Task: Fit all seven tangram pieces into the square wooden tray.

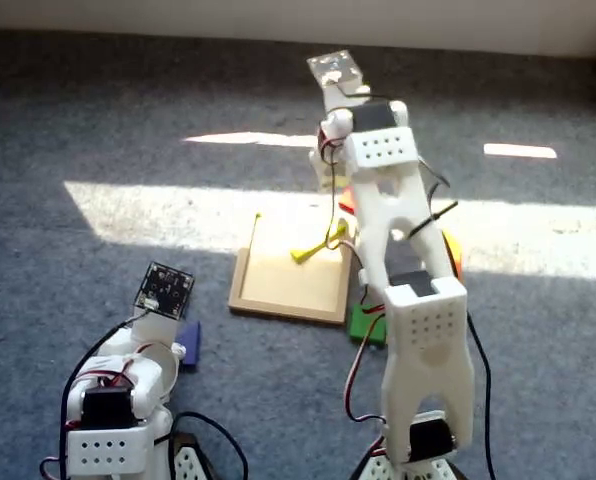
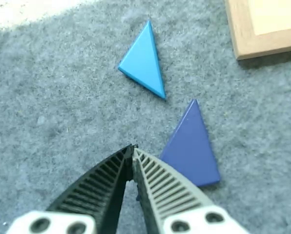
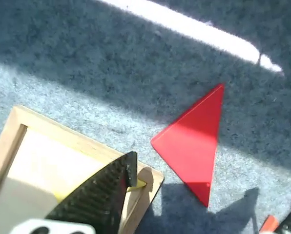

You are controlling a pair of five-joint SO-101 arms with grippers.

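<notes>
Left wrist view: navy triangle point(image 2: 190, 146) beside closed jaws.

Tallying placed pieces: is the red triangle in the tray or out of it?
Out. The red triangle lies flat on the carpet, apart from the tray and off its corner.

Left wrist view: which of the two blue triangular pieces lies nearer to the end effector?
The dark blue triangular piece, just beside the tips of the left end effector. The light blue triangular piece lies farther out on the grey carpet.
</notes>
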